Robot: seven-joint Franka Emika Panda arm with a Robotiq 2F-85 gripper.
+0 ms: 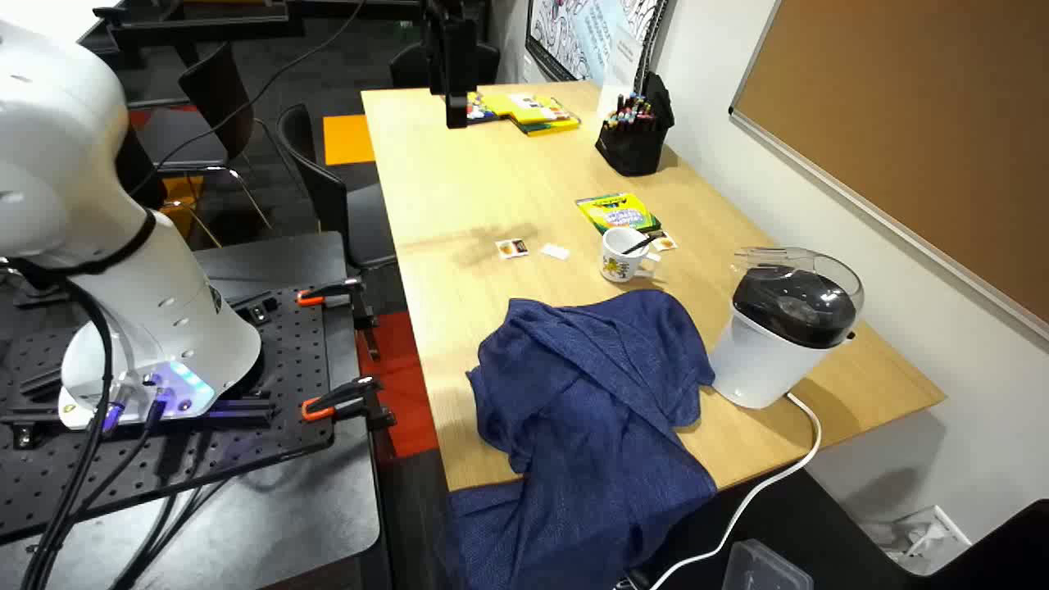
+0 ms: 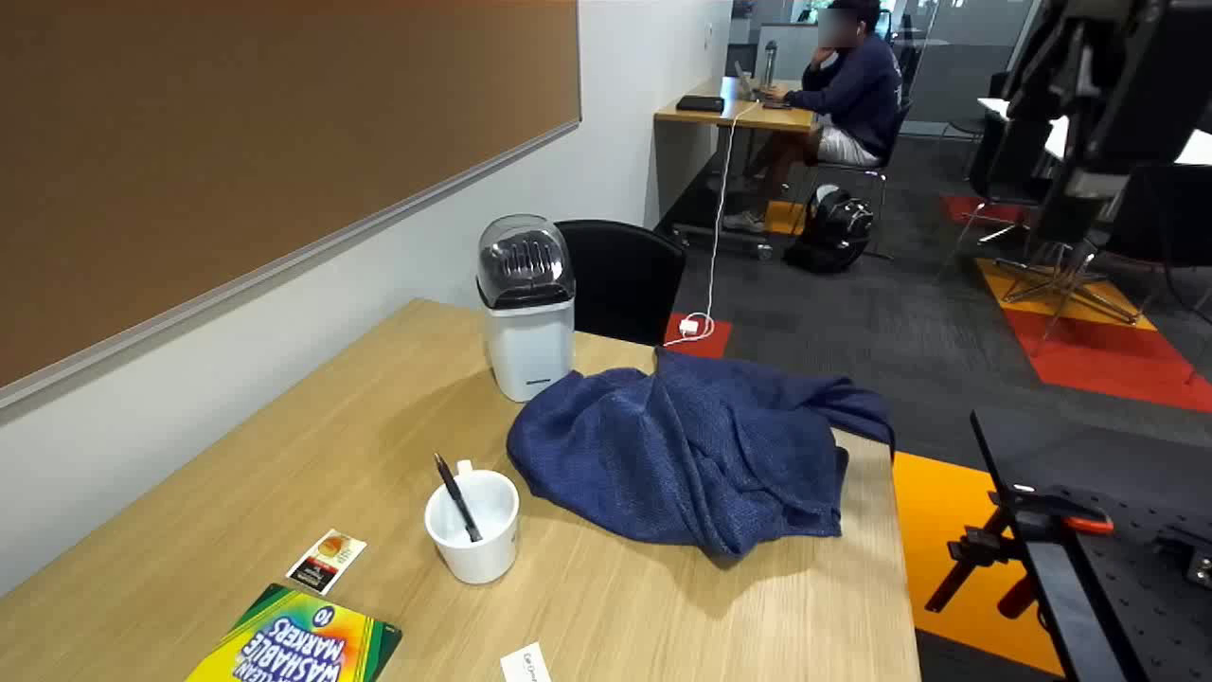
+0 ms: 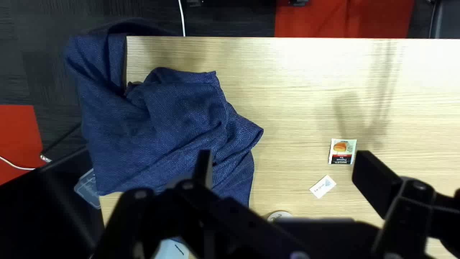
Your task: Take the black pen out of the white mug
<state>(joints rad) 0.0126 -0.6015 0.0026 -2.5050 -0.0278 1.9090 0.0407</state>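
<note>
The white mug stands upright on the wooden table, with a yellow print on its side; in an exterior view its inside is visible. The black pen leans inside the mug, its upper end sticking out over the rim; it shows in both exterior views. In the wrist view only a sliver of the mug shows above the gripper body, and the pen is hidden. My gripper is open and empty, high above the table and apart from the mug. Part of it hangs at the top of an exterior view.
A crumpled blue cloth lies close to the mug and hangs over the table end. A white popper with a dark clear top stands beyond it. A yellow marker box, small packets and a black holder are around.
</note>
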